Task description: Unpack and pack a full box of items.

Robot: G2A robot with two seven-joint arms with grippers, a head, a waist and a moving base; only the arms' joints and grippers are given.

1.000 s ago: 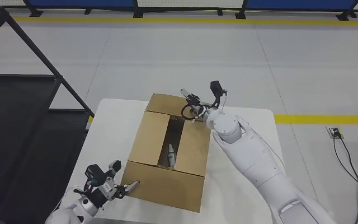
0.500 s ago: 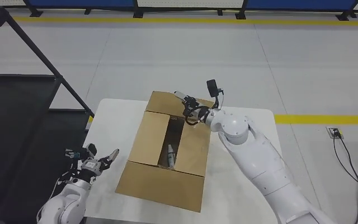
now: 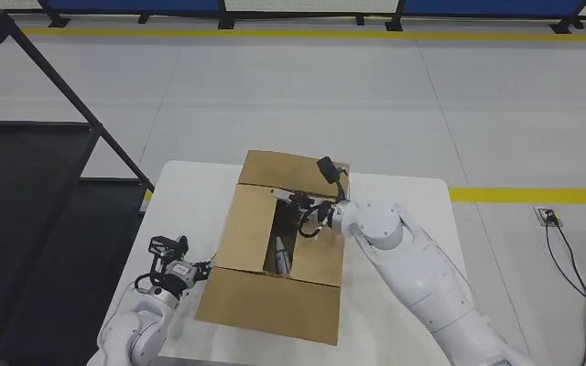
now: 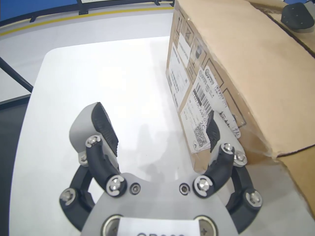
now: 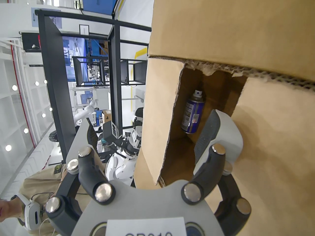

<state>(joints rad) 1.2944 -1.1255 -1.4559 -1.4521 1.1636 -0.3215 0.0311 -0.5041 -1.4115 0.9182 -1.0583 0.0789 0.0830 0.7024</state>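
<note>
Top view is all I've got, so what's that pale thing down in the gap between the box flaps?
Observer: A blue spray can with a white nozzle, inside the box.
Operator: Is the right tool open?
Observer: Yes, the right tool is open, with a flap edge between its fingers.
Operator: And the left tool?
Observer: The left tool is open beside the box's labelled side wall; contact is unclear.

The right arm (image 3: 417, 274) and left arm (image 3: 133, 334) had smooth, rounded white shells. The left gripper (image 4: 157, 121) and right gripper (image 5: 152, 133) had silver plates (image 4: 157, 199), bright round screws (image 4: 114, 185), curved black links (image 4: 98, 158), ribbed black pads (image 4: 105, 124) and a white label (image 4: 157, 226).
</note>
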